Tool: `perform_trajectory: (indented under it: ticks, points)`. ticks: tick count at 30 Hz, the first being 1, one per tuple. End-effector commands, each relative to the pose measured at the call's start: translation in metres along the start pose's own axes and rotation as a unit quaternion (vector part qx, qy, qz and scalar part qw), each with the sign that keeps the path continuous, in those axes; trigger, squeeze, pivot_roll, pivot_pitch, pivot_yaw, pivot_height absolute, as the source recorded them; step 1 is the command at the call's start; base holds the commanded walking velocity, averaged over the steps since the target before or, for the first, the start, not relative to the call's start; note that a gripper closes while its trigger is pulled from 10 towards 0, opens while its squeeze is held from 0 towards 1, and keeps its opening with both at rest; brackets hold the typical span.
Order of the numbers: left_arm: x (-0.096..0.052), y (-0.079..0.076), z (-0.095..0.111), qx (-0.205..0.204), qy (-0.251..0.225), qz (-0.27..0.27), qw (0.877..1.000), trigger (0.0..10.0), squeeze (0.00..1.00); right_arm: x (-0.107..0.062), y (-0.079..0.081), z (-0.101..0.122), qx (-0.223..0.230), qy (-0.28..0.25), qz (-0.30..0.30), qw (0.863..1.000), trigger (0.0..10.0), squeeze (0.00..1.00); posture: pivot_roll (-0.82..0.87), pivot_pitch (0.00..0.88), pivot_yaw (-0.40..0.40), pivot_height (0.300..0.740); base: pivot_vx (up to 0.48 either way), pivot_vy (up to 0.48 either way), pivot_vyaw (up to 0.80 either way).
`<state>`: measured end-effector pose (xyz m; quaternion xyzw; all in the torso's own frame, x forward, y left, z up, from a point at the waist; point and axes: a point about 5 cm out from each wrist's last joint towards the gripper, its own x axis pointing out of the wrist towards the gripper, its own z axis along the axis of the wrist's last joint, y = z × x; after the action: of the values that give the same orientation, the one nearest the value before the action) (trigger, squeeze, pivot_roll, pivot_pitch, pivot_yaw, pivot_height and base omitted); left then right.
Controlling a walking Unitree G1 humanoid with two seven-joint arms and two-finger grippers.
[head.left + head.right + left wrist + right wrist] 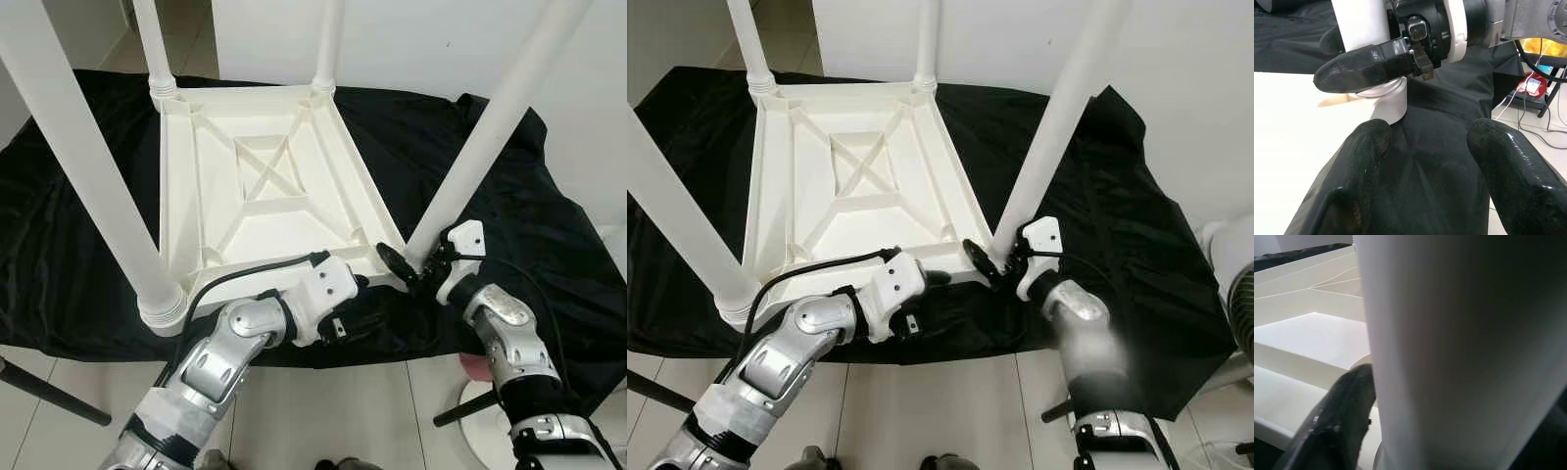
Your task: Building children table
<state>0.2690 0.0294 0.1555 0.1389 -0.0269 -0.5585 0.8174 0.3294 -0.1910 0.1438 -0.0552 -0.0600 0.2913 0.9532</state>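
Nearest, at six o'clock in the head views, pale floor tiles (323,411) run under the robot's two silver arms. The left gripper (367,315) reaches in from seven o'clock and lies low over the black cloth (549,215) just beside the near edge of the table top (265,176); in its wrist view its two black fingers (1359,161) stand apart with only cloth between them, holding nothing. Just ahead of it, at about four o'clock of the table top, the right gripper (413,266) comes in from five o'clock and is clamped on the base of the near right leg (490,127), one finger (1334,426) pressed against the white tube where it meets its corner socket. That leg rises at a slant toward one o'clock.

The white plastic children's table lies upside down on the cloth, its ribbed underside with an X-shaped brace facing up. At eight o'clock the near left leg (88,166) stands in its ringed collar and leans toward eleven o'clock. Farther off, at twelve o'clock, the two far legs (155,44) stand in the far corners. A dark rod (49,392) crosses the floor at eight o'clock, and beyond the cloth a white wall (431,39) closes the scene.
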Motion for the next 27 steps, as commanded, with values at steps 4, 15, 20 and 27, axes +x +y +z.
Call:
perform_trajectory:
  ticks: [4,15,20,27]
  points:
    - [0.003,-0.004,-0.001,-0.003,0.001,-0.013,1.0,10.0,0.0,-0.002,-0.005,0.0,-0.014,0.008,0.008,1.0,0.0,0.0,-0.04,0.106,-0.068,0.74,0.0,0.0,0.0]
    - [0.01,-0.006,0.001,-0.007,-0.006,-0.014,1.0,10.0,0.0,-0.011,0.009,-0.007,0.017,-0.004,-0.008,1.0,10.0,0.0,-0.07,0.098,-0.07,0.74,0.0,0.0,0.0]
    - [0.011,-0.005,0.001,-0.007,-0.008,-0.014,1.0,10.0,0.0,-0.011,0.012,-0.01,0.033,0.009,-0.071,0.997,10.0,0.0,-0.07,0.094,-0.072,0.74,0.0,0.0,0.0]
    - [0.014,-0.006,0.002,-0.007,-0.012,-0.016,1.0,10.0,0.0,-0.005,0.021,-0.006,0.063,0.008,-0.165,0.984,10.0,0.0,-0.09,0.091,-0.072,0.74,0.0,0.0,0.0]
